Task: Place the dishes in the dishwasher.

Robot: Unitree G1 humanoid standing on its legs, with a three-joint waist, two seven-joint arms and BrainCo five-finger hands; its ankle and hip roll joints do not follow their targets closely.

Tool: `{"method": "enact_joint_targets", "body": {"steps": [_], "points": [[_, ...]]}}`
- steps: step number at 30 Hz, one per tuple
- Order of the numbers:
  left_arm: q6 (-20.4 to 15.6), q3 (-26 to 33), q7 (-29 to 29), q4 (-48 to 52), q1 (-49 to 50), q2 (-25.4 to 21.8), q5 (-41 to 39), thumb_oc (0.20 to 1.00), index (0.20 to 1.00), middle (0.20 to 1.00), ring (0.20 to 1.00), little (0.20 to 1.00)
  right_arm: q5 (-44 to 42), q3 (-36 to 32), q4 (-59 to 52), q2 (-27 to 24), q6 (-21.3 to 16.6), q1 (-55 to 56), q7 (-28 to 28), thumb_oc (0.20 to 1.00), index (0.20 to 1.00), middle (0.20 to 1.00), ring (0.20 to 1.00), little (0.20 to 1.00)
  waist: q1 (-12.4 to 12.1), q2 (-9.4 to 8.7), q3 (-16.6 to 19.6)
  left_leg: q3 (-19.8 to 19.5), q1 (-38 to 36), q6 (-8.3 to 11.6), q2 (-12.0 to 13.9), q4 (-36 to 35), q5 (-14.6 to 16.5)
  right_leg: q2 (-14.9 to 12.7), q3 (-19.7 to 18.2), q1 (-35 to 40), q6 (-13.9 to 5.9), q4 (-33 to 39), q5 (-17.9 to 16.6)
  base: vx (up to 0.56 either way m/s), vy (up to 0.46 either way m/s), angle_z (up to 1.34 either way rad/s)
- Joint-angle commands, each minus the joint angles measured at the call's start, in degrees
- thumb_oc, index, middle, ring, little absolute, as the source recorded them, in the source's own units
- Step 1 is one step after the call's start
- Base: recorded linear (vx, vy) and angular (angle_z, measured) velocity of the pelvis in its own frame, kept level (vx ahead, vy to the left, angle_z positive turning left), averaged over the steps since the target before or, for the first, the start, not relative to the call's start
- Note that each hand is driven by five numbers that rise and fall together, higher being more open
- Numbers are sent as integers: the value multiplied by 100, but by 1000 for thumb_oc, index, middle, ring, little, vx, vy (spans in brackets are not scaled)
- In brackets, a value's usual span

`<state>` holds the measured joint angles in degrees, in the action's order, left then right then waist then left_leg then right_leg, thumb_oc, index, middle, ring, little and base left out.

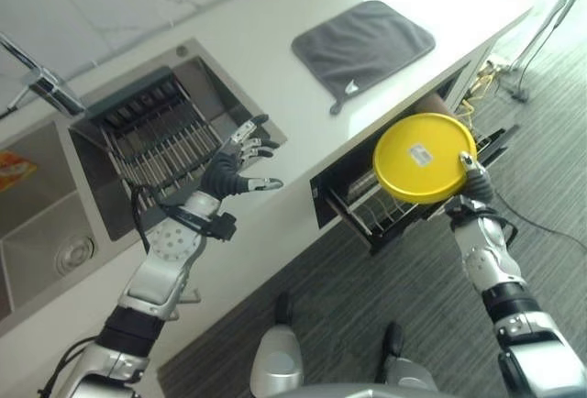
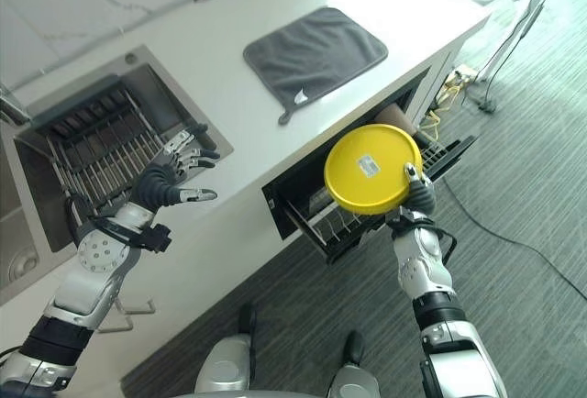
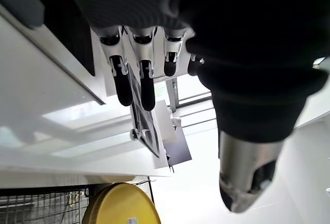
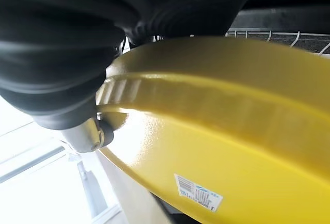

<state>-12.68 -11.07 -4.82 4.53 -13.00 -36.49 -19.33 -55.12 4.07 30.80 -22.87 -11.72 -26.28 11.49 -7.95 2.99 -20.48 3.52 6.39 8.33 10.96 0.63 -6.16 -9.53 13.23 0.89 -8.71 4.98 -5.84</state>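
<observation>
At the lower right of the left eye view, the right hand (image 1: 474,181) is seen raised on its arm, its fingers and thumb closed on the rim of a yellow plate (image 1: 425,157). The plate is held tilted, its underside with a small white label turned towards the camera, just above the pulled-out wire rack (image 1: 390,215) of the dishwasher (image 1: 344,178). In the right wrist view the plate's rim (image 4: 216,105) is shown pinched at one point only, close against the dark cover. The plate is judged stiff, glossy and fairly light, probably plastic or enamel; being smooth, it may slip or swing in an edge pinch, so the hold is best kept on the rim where the lip gives purchase, and the plate is best lowered edge-first between the rack's wires.

At the middle left, the left hand (image 1: 240,161) is held over the front edge of the white counter (image 1: 275,77), its fingers spread and relaxed, nothing in it; in the left wrist view the fingers (image 3: 122,79) are seen straight.

Farther off, towards the upper left, a sunken drying rack (image 1: 151,137) is set into the counter beside a steel sink (image 1: 46,224) with a tap (image 1: 41,86). At the upper middle, a grey mat (image 1: 362,45) is laid flat on the counter
</observation>
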Motion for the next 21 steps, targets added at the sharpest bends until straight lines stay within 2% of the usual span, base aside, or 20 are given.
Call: {"method": "enact_joint_targets", "body": {"steps": [1,5,14,17,21], "points": [[-405,-23,228,250,-354,-264,-224,1000,1000,1000,1000,1000,-44,-9,-227,-227,-573,-641,-67,200,200,200,200,200,-66,-201,101,-271,554,121,111,510,184,-607,10,351,-311,-434,516,-98,-2,-2],[-460,-100,359,238,-629,-367,-253,1000,1000,1000,1000,1000,-36,82,-72,-349,-582,-989,-19,200,200,200,200,200,-76,-196,-106,-305,838,124,79,544,146,-619,-47,132,-300,-405,470,-76,-6,-1],[-419,-137,467,290,-898,-529,-264,1000,1000,1000,1000,1000,10,192,151,-498,-625,-1500,210,200,200,200,200,200,-141,-250,-330,-356,1133,99,8,513,100,-579,-133,-122,-260,-329,410,-15,-3,0],[-359,-103,468,347,-1012,-611,-246,1000,1000,1000,1000,1000,330,252,311,-649,-434,-1776,483,200,200,200,200,200,-194,-286,-401,-393,1246,85,-22,504,78,-539,-148,-188,-243,-302,407,-17,-24,2],[-350,-91,458,362,-1016,-624,-243,1000,1000,1000,1000,1000,408,269,324,-679,-401,-1809,530,200,200,200,200,200,-203,-295,-405,-396,1258,83,-24,494,72,-534,-146,-196,-242,-292,404,0,0,0]]}}
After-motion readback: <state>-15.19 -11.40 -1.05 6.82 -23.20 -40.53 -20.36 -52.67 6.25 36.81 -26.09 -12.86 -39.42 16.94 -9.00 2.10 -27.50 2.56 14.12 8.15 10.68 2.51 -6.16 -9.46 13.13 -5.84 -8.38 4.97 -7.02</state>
